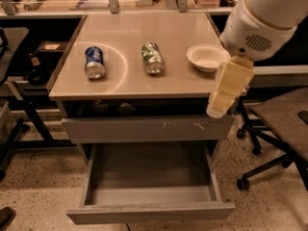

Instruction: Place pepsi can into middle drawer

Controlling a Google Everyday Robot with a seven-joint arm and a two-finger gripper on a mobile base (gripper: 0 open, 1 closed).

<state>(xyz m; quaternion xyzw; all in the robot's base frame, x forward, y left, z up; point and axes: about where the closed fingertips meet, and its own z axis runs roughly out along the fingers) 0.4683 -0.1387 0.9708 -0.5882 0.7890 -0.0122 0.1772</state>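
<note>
Hovering pincer (pixel 217 109) — beside white bowl (pixel 206 58)

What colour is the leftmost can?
The pepsi can is blue with a silver end, in the camera view. The gripper hangs off the table, front right.

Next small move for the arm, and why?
Probably swing the claw left across the table toward the pepsi can. The claw hangs past the table's right edge near the bowl, the can lies on its side at far left, and the drawer is already open.
</note>
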